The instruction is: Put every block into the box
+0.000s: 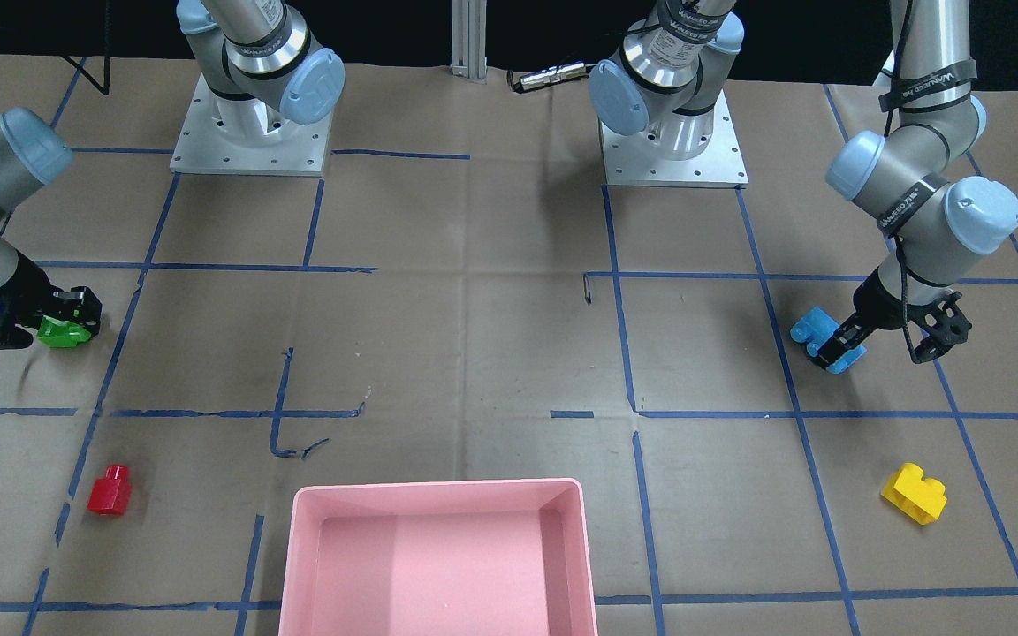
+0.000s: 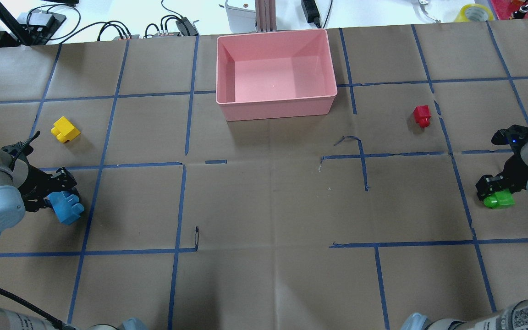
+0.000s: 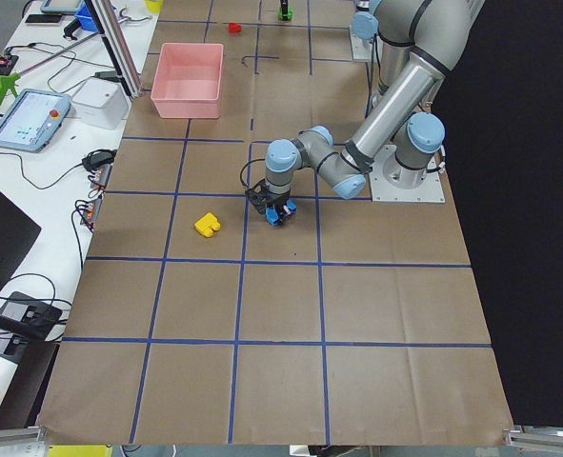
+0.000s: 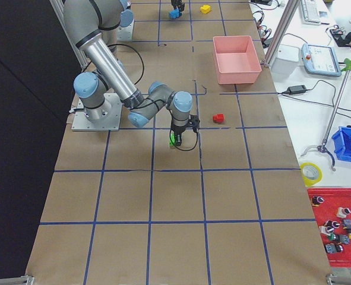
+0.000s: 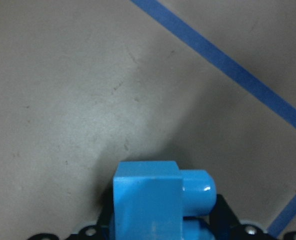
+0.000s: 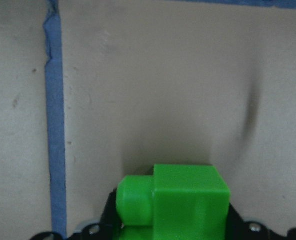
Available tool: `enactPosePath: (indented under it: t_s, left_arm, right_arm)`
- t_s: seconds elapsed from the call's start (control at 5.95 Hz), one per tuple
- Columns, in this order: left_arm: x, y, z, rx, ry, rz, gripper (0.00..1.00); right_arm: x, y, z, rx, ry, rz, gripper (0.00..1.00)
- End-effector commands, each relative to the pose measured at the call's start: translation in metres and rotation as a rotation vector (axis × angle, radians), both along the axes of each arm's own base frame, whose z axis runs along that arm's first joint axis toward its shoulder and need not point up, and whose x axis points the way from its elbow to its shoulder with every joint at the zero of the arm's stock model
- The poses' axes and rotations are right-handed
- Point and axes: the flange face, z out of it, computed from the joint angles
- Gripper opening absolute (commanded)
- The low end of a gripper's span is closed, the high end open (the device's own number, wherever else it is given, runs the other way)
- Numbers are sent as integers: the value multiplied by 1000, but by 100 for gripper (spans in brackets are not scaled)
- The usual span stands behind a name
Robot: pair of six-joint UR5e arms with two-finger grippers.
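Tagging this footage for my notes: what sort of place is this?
Probably a robotics lab: two arms bolted to a taped-grid table, and a teach pendant among cables on the side bench.

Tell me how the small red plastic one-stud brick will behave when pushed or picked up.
The small red plastic one-stud brick looks moulded and hard, so it probably will not flex. It is tiny, so likely light and apt to slide on the brown paper. Flat sides make rolling unlikely.
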Motion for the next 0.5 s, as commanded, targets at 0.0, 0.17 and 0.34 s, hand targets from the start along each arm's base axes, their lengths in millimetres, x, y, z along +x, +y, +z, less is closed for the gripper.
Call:
enactPosePath:
  t_s: [0.0, 0.17, 0.34]
  left_arm:
    - [1, -3, 8, -17, -5, -12, 39]
    - [2, -9, 23, -42, -23, -18, 39]
    - [4, -20, 38, -56, 7, -23, 39]
  right_arm:
    - [-11, -16, 34, -37, 27, 18, 9]
    - [-14, -29, 76, -36, 24, 27, 9]
    - [-17, -48, 115, -67, 29, 42, 6]
